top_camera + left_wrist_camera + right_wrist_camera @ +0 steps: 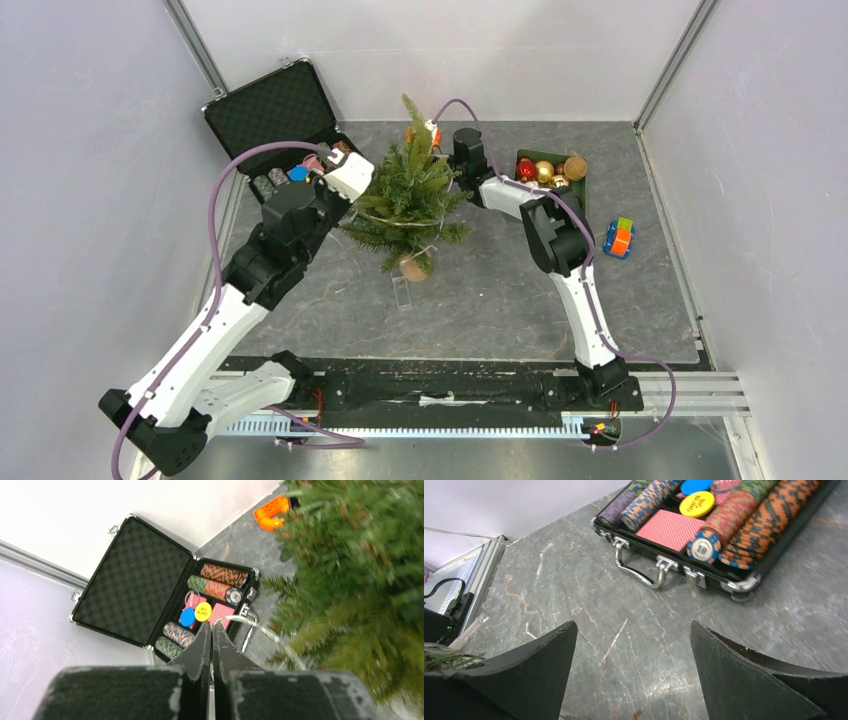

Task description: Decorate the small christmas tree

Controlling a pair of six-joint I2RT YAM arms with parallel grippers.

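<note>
The small christmas tree (410,195) stands mid-table on its tan stump base (415,266); its green branches fill the right of the left wrist view (360,580). My left gripper (338,160) is just left of the tree. Its jaws (211,627) are shut on a thin clear cord (265,632) that arcs toward the branches. A pale strand (395,216) lies across the tree's lower branches. My right gripper (440,140) is behind the tree's top. It is open and empty (633,630) above bare table.
An open black case of poker chips (275,110) stands at the back left (130,580) (704,525). A green tray (583,190) holds red and gold baubles at the back right. A coloured cube (619,237) lies right of it. A small clear piece (402,290) lies before the stump.
</note>
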